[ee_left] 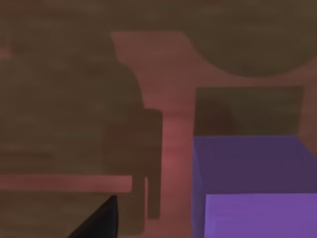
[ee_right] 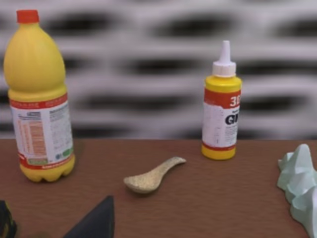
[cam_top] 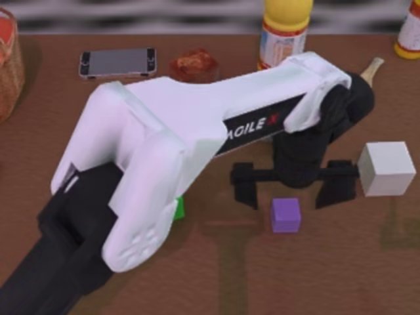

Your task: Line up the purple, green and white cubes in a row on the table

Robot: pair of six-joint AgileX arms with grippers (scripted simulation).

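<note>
Purple cube (cam_top: 286, 215) free on the surface (cam_top: 341, 262), white cube (cam_top: 386, 168) to its right.
Left pincer (cam_top: 295, 186) is spread wide just above it, holding nothing; green cube (cam_top: 178, 208) is mostly hidden under the arm. Risk judged: an off-centre descent could knock either cube askew.

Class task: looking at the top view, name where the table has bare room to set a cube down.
Free: the table's near strip below the purple cube and white cube. Crowded: the far edge, with phone, reddish block and yellow bottle. The left gripper hangs open above the purple cube.
</note>
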